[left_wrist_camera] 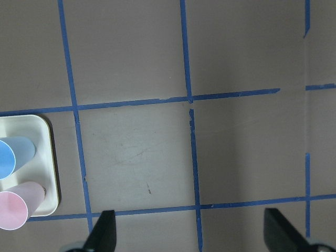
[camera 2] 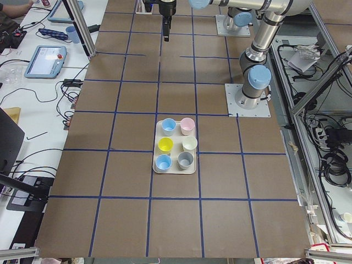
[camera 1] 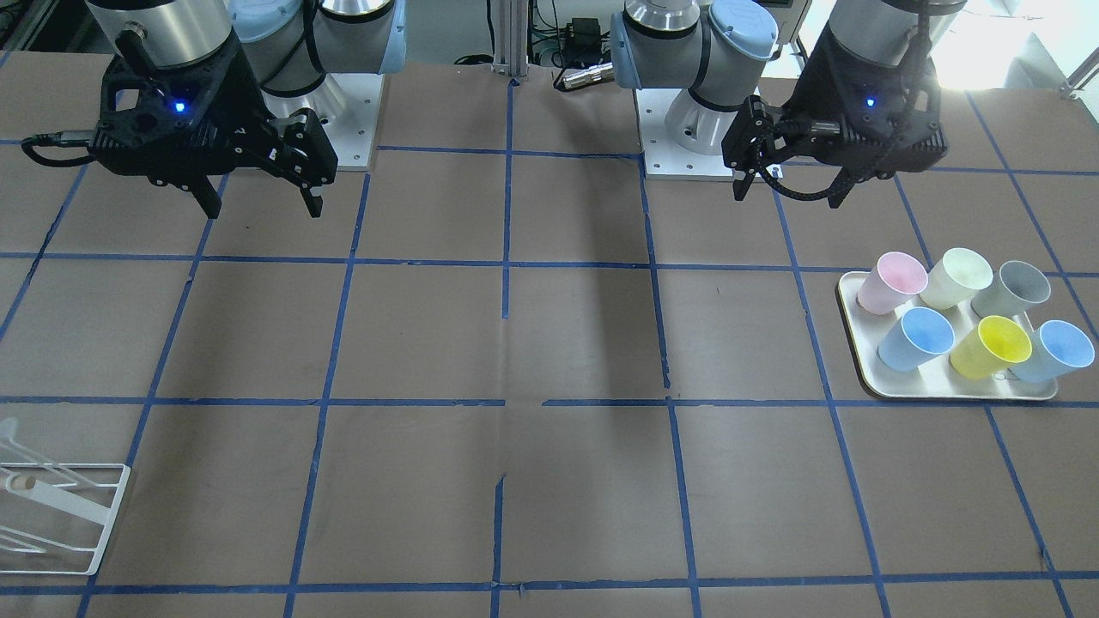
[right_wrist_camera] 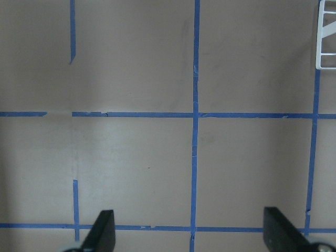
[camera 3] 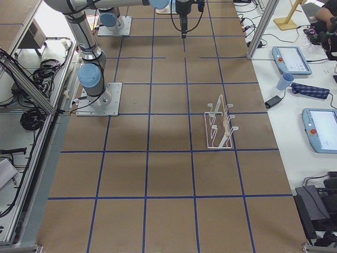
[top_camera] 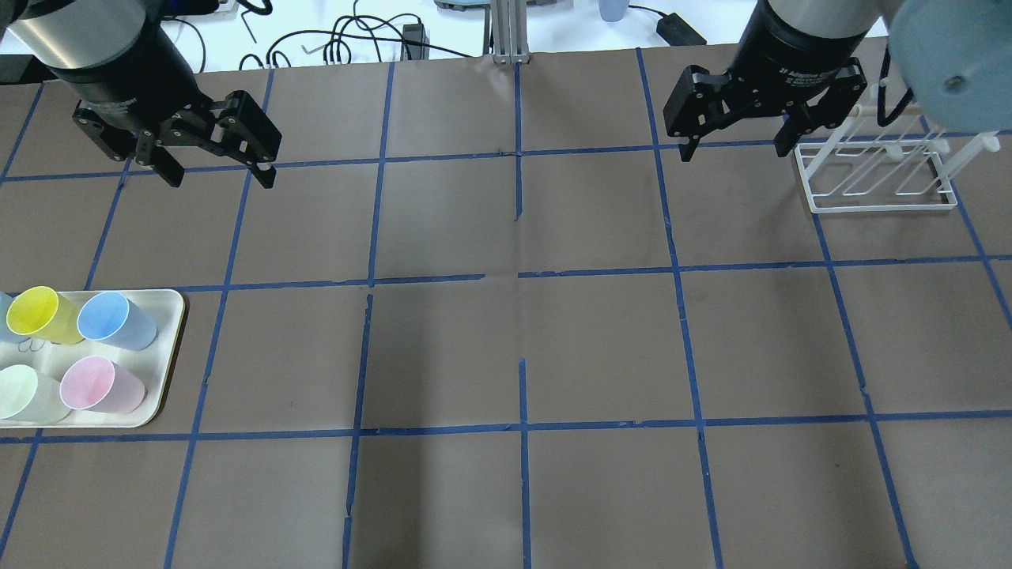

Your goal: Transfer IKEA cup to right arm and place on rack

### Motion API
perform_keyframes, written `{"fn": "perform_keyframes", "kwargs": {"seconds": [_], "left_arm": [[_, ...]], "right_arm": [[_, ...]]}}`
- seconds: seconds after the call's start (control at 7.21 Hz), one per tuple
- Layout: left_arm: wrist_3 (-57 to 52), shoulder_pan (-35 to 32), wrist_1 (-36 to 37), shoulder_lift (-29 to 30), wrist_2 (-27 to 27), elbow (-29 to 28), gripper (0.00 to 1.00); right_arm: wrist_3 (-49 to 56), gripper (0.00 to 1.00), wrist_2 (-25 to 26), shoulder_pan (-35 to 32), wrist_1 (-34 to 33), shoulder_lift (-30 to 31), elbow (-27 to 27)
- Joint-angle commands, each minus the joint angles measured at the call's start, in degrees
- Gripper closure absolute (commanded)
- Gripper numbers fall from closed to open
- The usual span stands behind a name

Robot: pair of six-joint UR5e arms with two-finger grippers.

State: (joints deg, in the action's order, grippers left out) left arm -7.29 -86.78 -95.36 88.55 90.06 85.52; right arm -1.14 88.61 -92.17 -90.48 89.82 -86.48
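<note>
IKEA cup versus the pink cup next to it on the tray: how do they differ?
The IKEA cup is cream-white with a greenish tint; the pink cup is pale pink. The IKEA cup stands mid-row, the pink cup at the row's end. Both are upright, tapered, handleless.

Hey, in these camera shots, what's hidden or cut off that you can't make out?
The rack: in the front-facing view, the left edge cuts most of it off; overhead, the right arm overlaps its rod tops with its blue joint cap.
The IKEA cup: overhead, the left edge clips it and the tray; the left wrist view misses it entirely.
The grey cup: outside the overhead frame.
</note>
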Motion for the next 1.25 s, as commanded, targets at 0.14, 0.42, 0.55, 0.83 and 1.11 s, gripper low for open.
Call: {"fn": "perform_keyframes", "kwargs": {"seconds": [0.14,0.42,0.55,0.83,1.11], "left_arm": [[0.00,-0.05,0.00,-0.04,-0.06,0.00,0.00],[0.00,-0.05,0.00,-0.13,-0.06,0.00,0.00],[-0.09,-0.05,0.00,-0.13,0.11,0.00,0.00],[0.87,0.55,-0.70,-0.13,0.03,0.35,0.00],[-0.09,7.46,-0.70,-0.57,0.91,1.58,0.00]], "right_arm": [[0.00,0.00,-0.01,0.06,0.04,0.00,0.00],[0.00,0.00,-0.01,0.06,0.04,0.00,0.00],[0.00,0.00,-0.01,0.06,-0.04,0.00,0.00],[0.09,0.00,-0.01,0.06,-0.04,0.00,0.00],[0.09,0.00,-0.01,0.06,-0.04,0.00,0.00]]}}
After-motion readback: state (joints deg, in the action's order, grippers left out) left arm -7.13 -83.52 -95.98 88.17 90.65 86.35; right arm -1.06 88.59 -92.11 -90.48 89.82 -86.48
